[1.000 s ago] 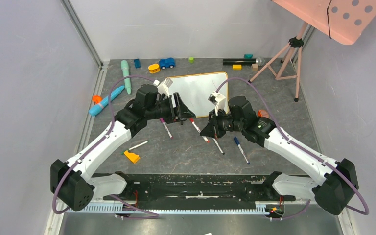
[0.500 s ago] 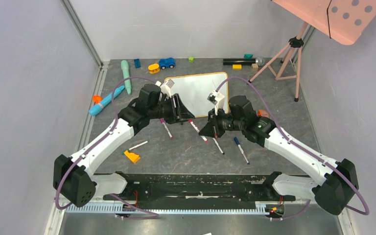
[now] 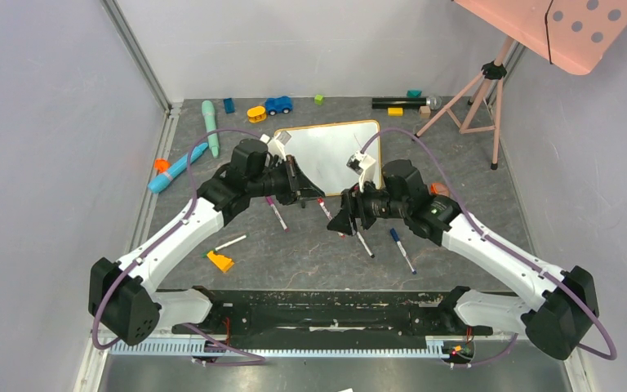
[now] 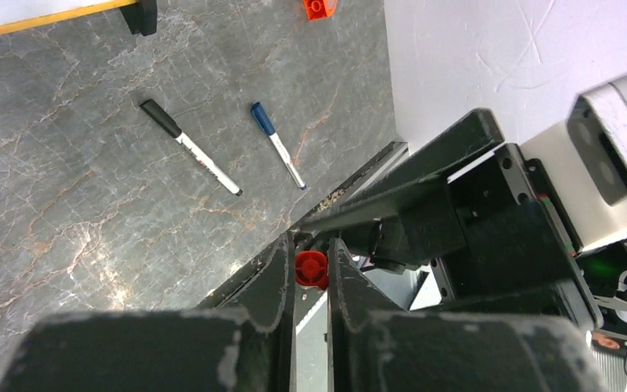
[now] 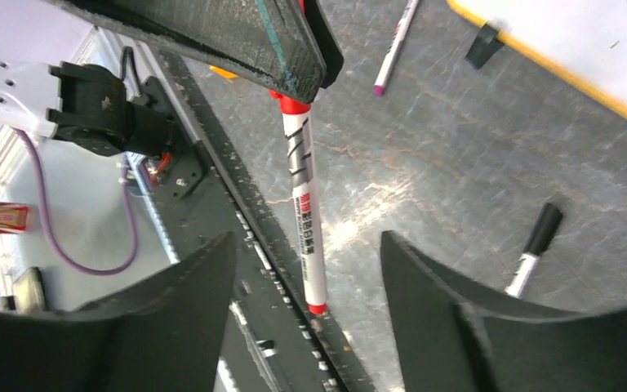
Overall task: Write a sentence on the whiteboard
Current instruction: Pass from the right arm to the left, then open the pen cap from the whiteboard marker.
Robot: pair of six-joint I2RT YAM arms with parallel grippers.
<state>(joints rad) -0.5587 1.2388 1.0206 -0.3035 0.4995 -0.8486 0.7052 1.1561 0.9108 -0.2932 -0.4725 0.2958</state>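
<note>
Top external view: the whiteboard (image 3: pixel 326 151), orange-framed, lies flat at centre back of the grey marbled table (image 3: pixel 294 253), white face up. Both arms reach inward and meet just in front of its near edge. The left gripper (image 3: pixel 313 196) and the right gripper (image 3: pixel 344 219) face each other, with a red marker (image 3: pixel 325 210) running between them. A purple-capped marker (image 3: pixel 276 212) lies on the table just below the left gripper.

Left wrist view: the left gripper's two fingers (image 4: pixel 273 278) are pressed together on the round red end of the red marker. The black body of the right arm fills the space beyond. On the table lie a black-capped marker (image 4: pixel 189 147) and a blue-capped marker (image 4: pixel 277 145), apart and roughly parallel. A black clip foot (image 4: pixel 141 15) of the whiteboard shows at the upper left.

Right wrist view: the red marker is held at its upper red end by the left gripper. Its white barrel extends down between the right gripper's fingers (image 5: pixel 188 294). These stand apart on either side of the barrel, with a gap showing on each side.
</note>
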